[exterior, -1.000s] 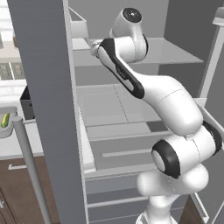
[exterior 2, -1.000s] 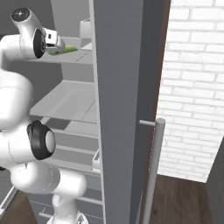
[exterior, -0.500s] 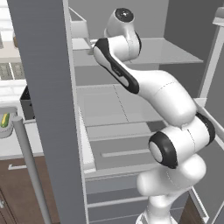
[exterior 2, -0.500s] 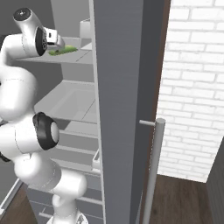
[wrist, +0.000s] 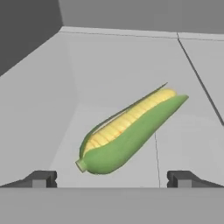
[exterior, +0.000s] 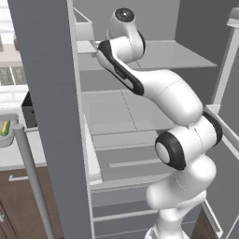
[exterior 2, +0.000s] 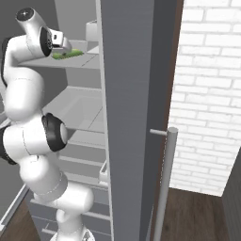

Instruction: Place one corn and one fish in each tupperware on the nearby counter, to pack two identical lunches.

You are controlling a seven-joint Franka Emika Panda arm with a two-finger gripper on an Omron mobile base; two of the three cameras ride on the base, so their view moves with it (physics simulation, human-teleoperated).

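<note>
In the hand view the gripper (wrist: 112, 178) was spread wide w/ nothing between its tips; the corn (wrist: 130, 131) lay centre frame on a pale shelf (wrist: 52, 127), just ahead of the tips, apparently not touched yet.

Risks, left to right:
- Left of frame: a dark side wall rose at upper left. The stalk end of the corn pointed lower left toward the left tip, so a straight close would prob. catch the cob on the slant and roll or skid it.
- Centre: husk looked smooth and rounded; a shallow pinch could squirt it backward to the rear wall along the top of frame.
- Right: more open shelf, only a seam line there, so room to shift or rotate that way.

In the right base view the corn sat upper left on the top shelf (exterior 2: 70, 60) beside the wrist. The door (exterior 2: 132, 113) stood centre frame, close, so pulling out needed care.

In the left base view a tupperware (exterior: 5, 135) showed at the far left edge on the counter (exterior: 14, 156), already holding something yellow-green.
</note>
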